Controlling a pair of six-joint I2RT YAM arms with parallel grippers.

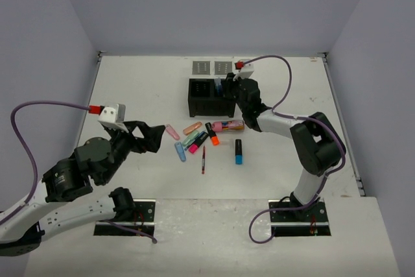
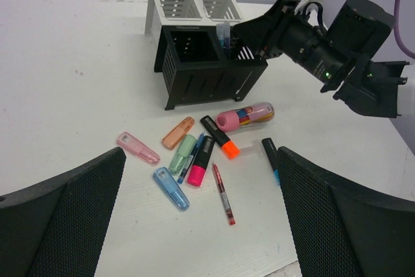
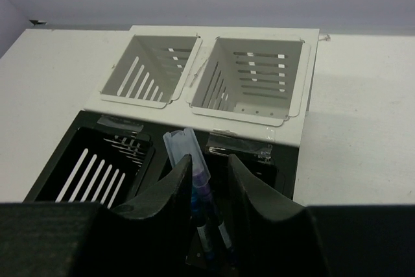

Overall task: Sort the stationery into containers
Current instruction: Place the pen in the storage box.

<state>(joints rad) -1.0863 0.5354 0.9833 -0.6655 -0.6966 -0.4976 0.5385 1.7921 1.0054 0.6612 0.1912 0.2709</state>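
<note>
From above, the left gripper (image 1: 157, 139) is seen spread wide, with the loose stationery (image 1: 204, 139) lying on the table just beyond its fingertips. The right gripper (image 1: 227, 87) is held over the black box (image 1: 201, 98), with two light-grey containers (image 1: 213, 67) just past it.

From the left wrist, a red pen (image 2: 222, 194) and several highlighters are seen ahead, between the wide-set fingers (image 2: 78, 218).

From the right wrist, a blue pen (image 3: 202, 189) is seen upright between the narrowly parted fingers (image 3: 168, 192), over the box's right compartment. Whether it is pinched cannot be told.

White table (image 1: 142, 95), plain pale grey walls (image 1: 214, 4) on three sides, soft even light
</note>
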